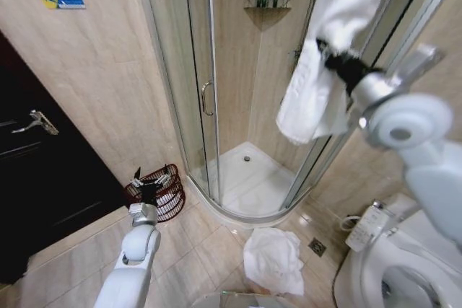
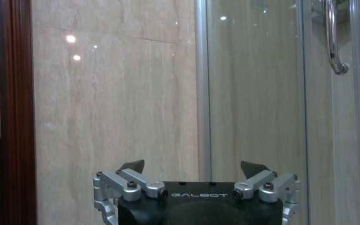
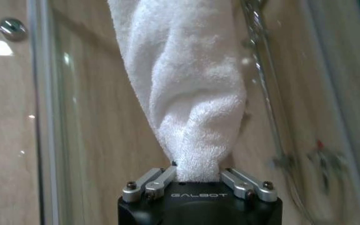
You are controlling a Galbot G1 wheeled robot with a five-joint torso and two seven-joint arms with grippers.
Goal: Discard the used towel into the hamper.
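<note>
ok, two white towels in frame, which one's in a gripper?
The hanging towel, pinched by the right gripper at the shower; the crumpled towel lies on the floor.

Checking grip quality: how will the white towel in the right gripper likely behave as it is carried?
Probably floppy: the towel hangs in loose folds from the right gripper. Its terry pile likely resists slipping. The dangling end may swing or snag on the hamper.
</note>
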